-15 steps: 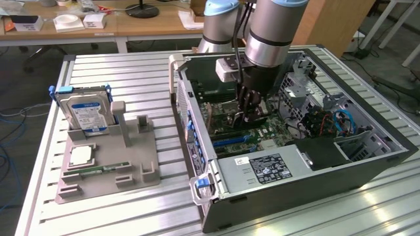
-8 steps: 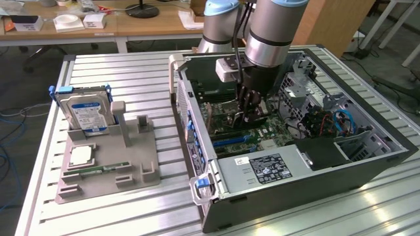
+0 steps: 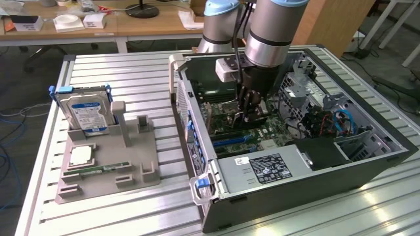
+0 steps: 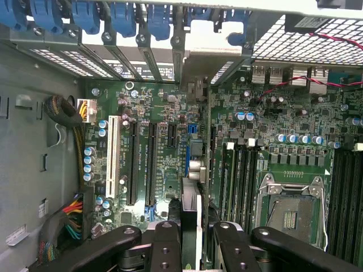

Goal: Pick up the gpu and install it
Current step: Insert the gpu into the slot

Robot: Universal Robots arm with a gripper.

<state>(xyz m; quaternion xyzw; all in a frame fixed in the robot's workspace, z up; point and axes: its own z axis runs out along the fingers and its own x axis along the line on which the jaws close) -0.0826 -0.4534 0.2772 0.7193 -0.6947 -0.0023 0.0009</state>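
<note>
My gripper is down inside the open computer case, above the motherboard. In the wrist view the gpu shows edge-on as a thin card between my two black fingers, and my gripper is shut on it. The card runs across the green motherboard, beside the long black expansion slots. Its silver end bracket reaches the row of rear slot openings. Whether its edge sits in a slot I cannot tell.
Blue slot latches line the case's rear wall. The CPU socket and a power supply lie nearby. Outside the case a grey holder carries a blue-labelled hard drive, a chip and a memory stick.
</note>
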